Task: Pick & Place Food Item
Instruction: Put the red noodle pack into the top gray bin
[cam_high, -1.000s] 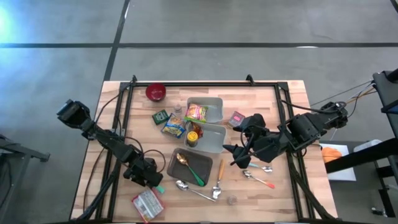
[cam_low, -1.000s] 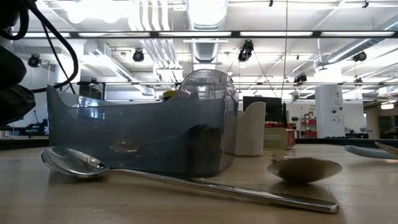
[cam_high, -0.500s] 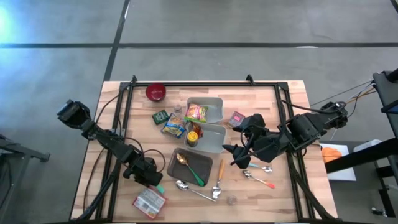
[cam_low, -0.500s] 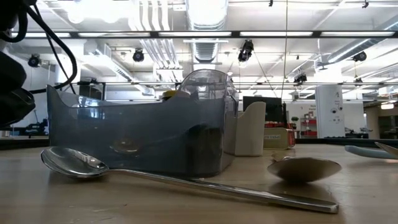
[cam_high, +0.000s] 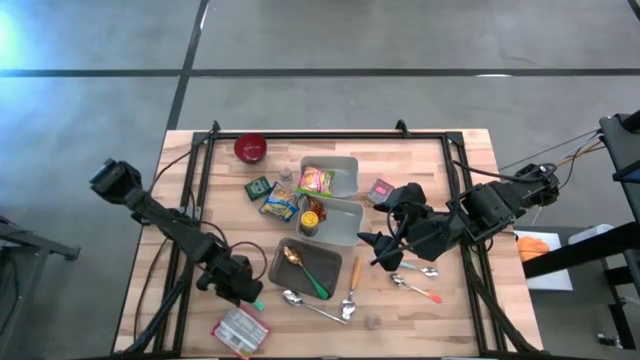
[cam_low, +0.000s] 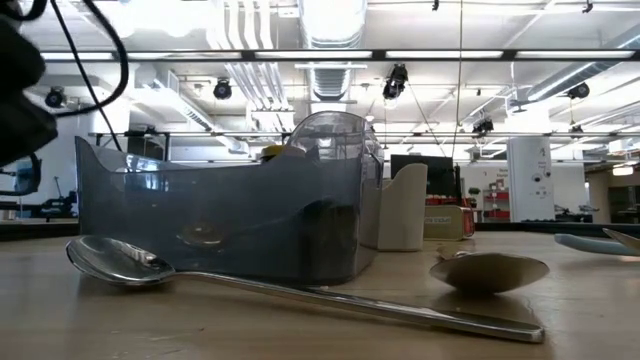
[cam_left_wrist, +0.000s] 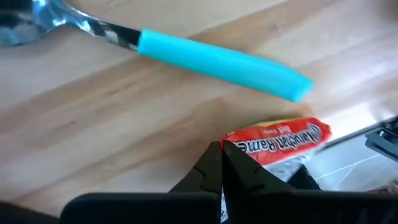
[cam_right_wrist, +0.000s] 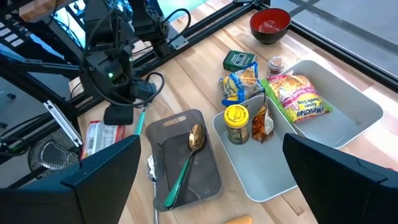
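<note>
The left gripper hangs low over the near left part of the wooden worktop, its jaws pressed together with the edge of a red ramen packet between them. Seen past its fingers, the tips pinch the edge of the packet, which hangs from them at the worktop's near edge. From above, that packet sits just nearer than the gripper. A spoon with a turquoise handle lies beside it, the handle close to the packet but apart from it.

The right gripper hovers to the right of the trays with its jaws spread wide and empty.

Mid-worktop, a dark tray holds a gold spoon with a green handle. Behind it a pale tray carries a yellow-lidded jar and a small snack bag, and a second pale tray farther back holds a bright noodle packet. A red bowl stands at the far left, with a green packet and a blue-and-yellow packet left of the trays. A pink box lies right of them. Plain spoons rest near the front edge.
</note>
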